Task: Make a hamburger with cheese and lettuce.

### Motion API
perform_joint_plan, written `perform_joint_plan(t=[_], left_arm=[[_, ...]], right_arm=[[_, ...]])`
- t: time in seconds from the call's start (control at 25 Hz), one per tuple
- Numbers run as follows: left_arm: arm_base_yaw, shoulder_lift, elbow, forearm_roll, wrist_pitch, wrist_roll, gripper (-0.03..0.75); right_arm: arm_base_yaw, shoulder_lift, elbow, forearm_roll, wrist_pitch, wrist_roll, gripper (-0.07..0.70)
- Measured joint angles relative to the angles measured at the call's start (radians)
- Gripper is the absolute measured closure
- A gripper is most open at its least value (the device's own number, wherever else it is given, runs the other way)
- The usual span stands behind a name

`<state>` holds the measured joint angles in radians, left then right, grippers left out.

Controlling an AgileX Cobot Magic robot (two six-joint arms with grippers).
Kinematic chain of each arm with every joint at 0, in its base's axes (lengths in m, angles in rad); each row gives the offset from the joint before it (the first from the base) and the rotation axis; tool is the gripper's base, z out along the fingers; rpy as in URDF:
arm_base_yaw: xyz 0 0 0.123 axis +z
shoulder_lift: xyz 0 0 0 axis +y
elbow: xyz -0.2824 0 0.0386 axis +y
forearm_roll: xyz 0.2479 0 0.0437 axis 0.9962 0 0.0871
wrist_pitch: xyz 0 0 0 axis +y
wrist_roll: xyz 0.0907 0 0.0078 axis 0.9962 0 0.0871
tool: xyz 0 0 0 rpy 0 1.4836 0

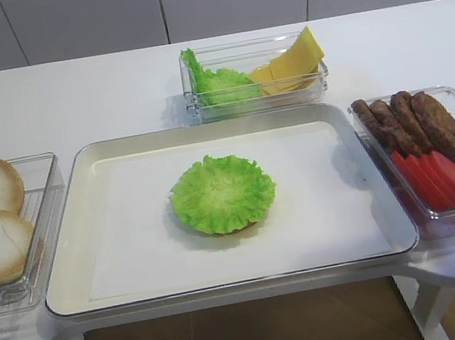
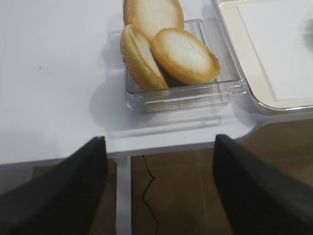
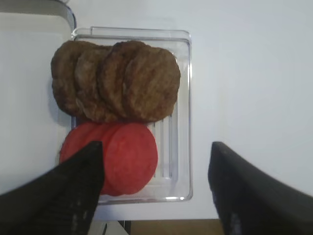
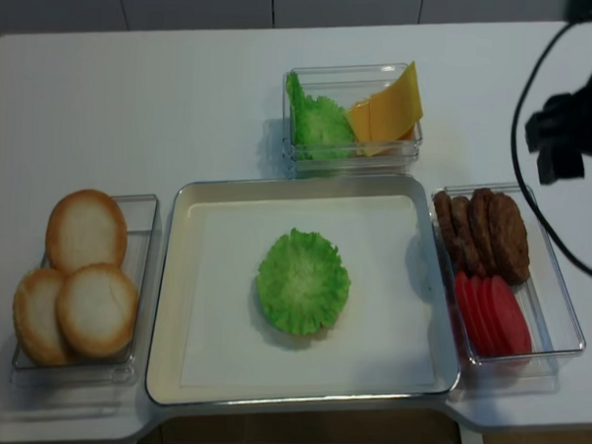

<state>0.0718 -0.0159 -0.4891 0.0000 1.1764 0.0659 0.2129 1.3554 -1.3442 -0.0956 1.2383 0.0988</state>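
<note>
The right hand [image 3: 155, 188] hangs spread wide and holds nothing, its two dark fingers [image 3: 73, 191] well apart. Directly below and just ahead of it sits a clear bin [image 3: 180, 122] with overlapping brown meat patties [image 3: 127, 81] at the far end and red tomato slices [image 3: 124, 159] at the near end; the hand's left finger overlaps the tomato slices in the wrist view, though whether it touches them cannot be told. In the realsense high view only a dark part of that arm [image 4: 576, 116] shows, above the far right corner of the table [image 4: 134, 97].

The hamburger [image 4: 302, 281] lies well off to the left of the right hand, in the middle of the cream tray [image 4: 174, 305] on its white paper liner. A lettuce [image 1: 222, 192] leaf covers it, ruffled edge spread wider than the bun, whose brown rim peeks out only at the near edge. No cheese shows on it.

The cheese [image 1: 290, 61] slices stand tilted in a clear container [image 1: 202, 106] beyond the tray, ahead and to the left of the right hand, sharing it with spare lettuce leaves [image 1: 214, 84].

The left hand [image 2: 159, 188] is also spread and empty, hovering off the near table edge over the floor. Just ahead of it a clear bin [image 2: 186, 95] holds three bun halves [image 2: 185, 56], and the tray corner lies ahead to its right.
</note>
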Motion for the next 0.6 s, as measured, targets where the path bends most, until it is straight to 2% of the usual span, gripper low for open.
perform_joint_plan(t=[0.36, 0.6], left_arm=[[0.0, 0.0, 0.0, 0.0, 0.0, 0.0, 0.223], [0.0, 0.0, 0.0, 0.0, 0.0, 0.0, 0.223]], right_arm=[[0.0, -0.303, 0.284, 0.008, 0.006, 0.019, 0.129], [0.0, -0.574, 0.474, 0.024, 0.009, 0.025, 0.129]])
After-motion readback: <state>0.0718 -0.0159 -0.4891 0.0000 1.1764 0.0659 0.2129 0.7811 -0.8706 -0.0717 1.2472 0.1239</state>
